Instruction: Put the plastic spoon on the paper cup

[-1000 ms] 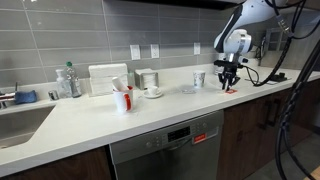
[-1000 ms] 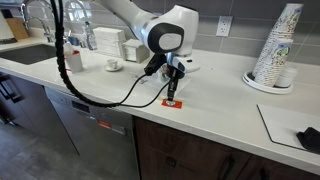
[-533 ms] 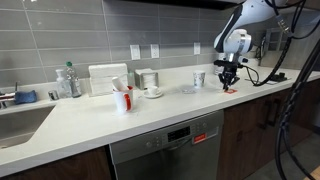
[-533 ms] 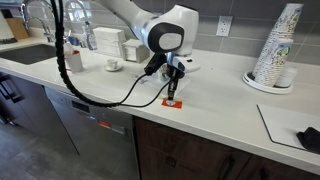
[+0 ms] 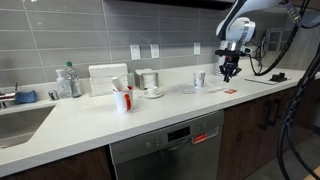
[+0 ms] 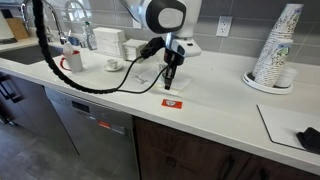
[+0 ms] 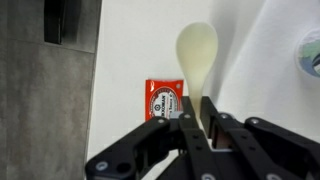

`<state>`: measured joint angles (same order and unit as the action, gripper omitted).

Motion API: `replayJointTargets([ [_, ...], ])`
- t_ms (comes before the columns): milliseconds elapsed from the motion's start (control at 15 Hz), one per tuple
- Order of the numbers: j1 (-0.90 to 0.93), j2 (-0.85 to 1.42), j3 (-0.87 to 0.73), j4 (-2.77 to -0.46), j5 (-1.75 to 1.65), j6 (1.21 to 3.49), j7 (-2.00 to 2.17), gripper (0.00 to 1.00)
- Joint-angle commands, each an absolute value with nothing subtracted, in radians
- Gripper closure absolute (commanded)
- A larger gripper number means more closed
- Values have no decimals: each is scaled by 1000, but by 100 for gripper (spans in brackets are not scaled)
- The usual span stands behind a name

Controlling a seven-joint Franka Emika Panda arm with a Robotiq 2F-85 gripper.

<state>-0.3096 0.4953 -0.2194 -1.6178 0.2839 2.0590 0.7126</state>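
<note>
My gripper (image 7: 198,103) is shut on the handle of a cream plastic spoon (image 7: 196,52), whose bowl points away from the jaws in the wrist view. In both exterior views the gripper (image 5: 229,74) (image 6: 168,84) hangs above the white counter, clear of the surface. A paper cup (image 5: 199,78) stands on the counter beside the gripper, toward the wall. A round rim at the right edge of the wrist view (image 7: 310,52) may be that cup. A red packet (image 7: 163,98) lies on the counter below the gripper.
The red packet also shows in both exterior views (image 5: 231,91) (image 6: 172,102). A tall stack of paper cups (image 6: 278,45) stands on a plate. A red-and-white mug (image 5: 122,99), a cup on a saucer (image 5: 152,91), bottles (image 5: 68,82) and a sink (image 5: 20,120) sit further along the counter.
The gripper has risen from just above the red packet to well above the counter, carrying the spoon.
</note>
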Motion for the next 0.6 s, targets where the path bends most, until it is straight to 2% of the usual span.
replayJointTargets([
  [0,-305,439,-233,-1585,318,1975,756,96],
  [533,-298,414,-192,-1487,502,2076,825,96],
])
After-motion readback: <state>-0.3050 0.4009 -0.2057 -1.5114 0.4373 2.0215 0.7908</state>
